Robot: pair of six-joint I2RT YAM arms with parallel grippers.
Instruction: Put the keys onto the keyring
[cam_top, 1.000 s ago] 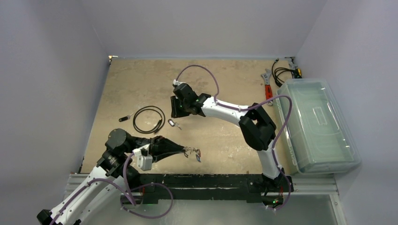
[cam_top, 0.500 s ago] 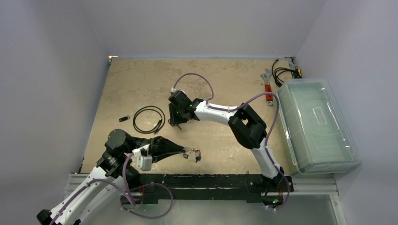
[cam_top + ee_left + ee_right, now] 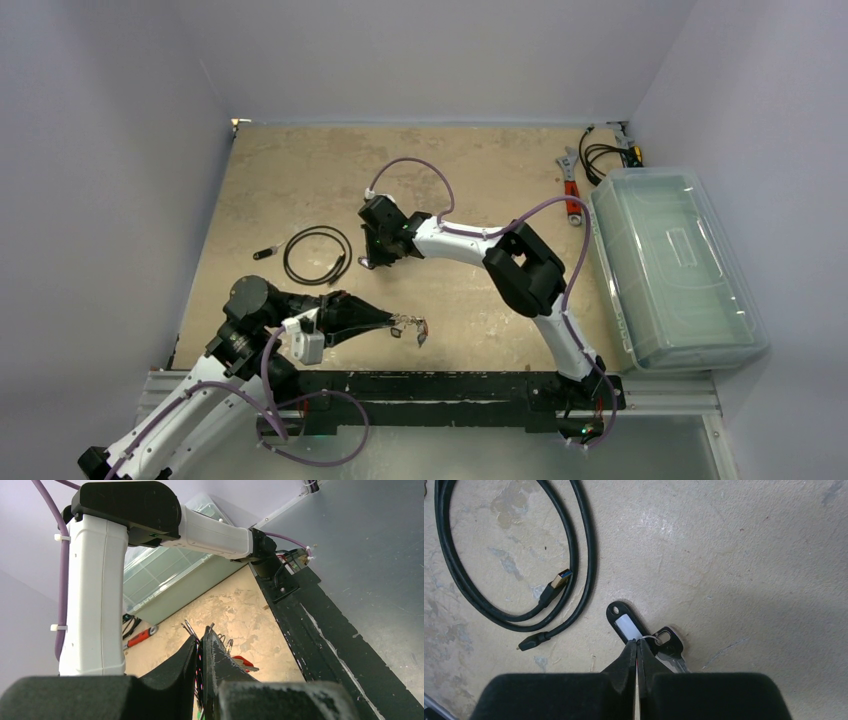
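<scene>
left gripper (image 3: 393, 321) clamped on the keyring (image 3: 411, 328), a few keys (image 3: 244, 663) hanging there; right gripper (image 3: 636, 652) pinched shut on a black tagged key (image 3: 668, 643) lying on the table (image 3: 749, 580), not yet threaded

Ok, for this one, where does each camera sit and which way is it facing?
Top external: above and behind the robot, looking down on the table; left arm cut off at the elbow, right arm whole.
Left wrist: looks along the left gripper, shut on a key bunch, toward the right arm.
Right wrist: looks down past the right gripper, shut on a black-tagged key.
Shared: black cable, top and right wrist.
</scene>
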